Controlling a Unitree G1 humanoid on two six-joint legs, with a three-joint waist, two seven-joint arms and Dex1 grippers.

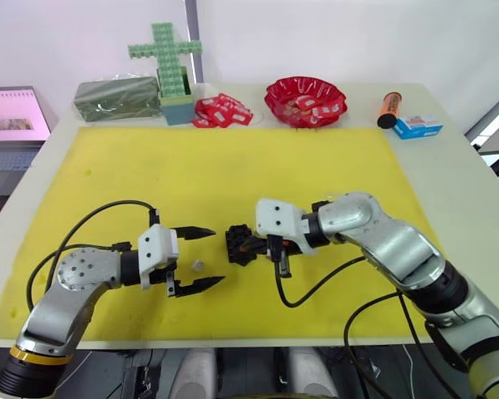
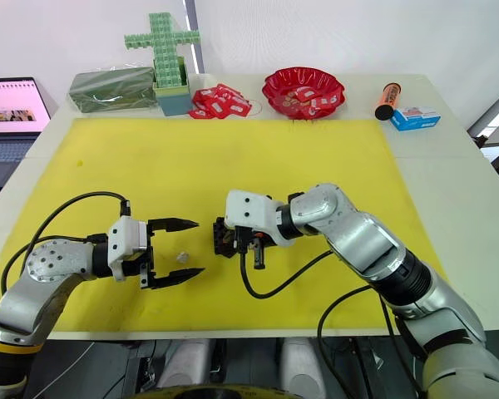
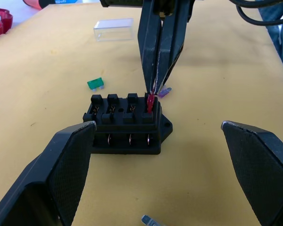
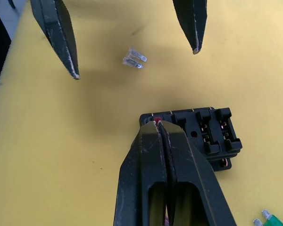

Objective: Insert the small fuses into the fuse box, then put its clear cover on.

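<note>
The black fuse box (image 1: 239, 243) lies on the yellow mat (image 1: 233, 166) near its middle. My right gripper (image 3: 151, 95) is shut on the red fuse (image 3: 150, 101), whose lower end is at the box's end slot; the other slots are empty. My left gripper (image 1: 203, 258) stands open just left of the box, around nothing. The pale grey fuse (image 4: 134, 60) lies on the mat between its fingers (image 3: 61, 174). The green fuse (image 3: 95, 84) and the purple fuse (image 3: 165, 92) lie just beyond the box. Farther off lies the clear cover (image 3: 113, 29).
Along the table's back stand a green brick cross (image 1: 166, 54), a green packet (image 1: 116, 98), red-and-white packets (image 1: 222, 110), a red bowl (image 1: 305, 100), an orange tube (image 1: 388, 109) and a blue box (image 1: 417, 126). A laptop (image 1: 12, 115) sits off the left edge.
</note>
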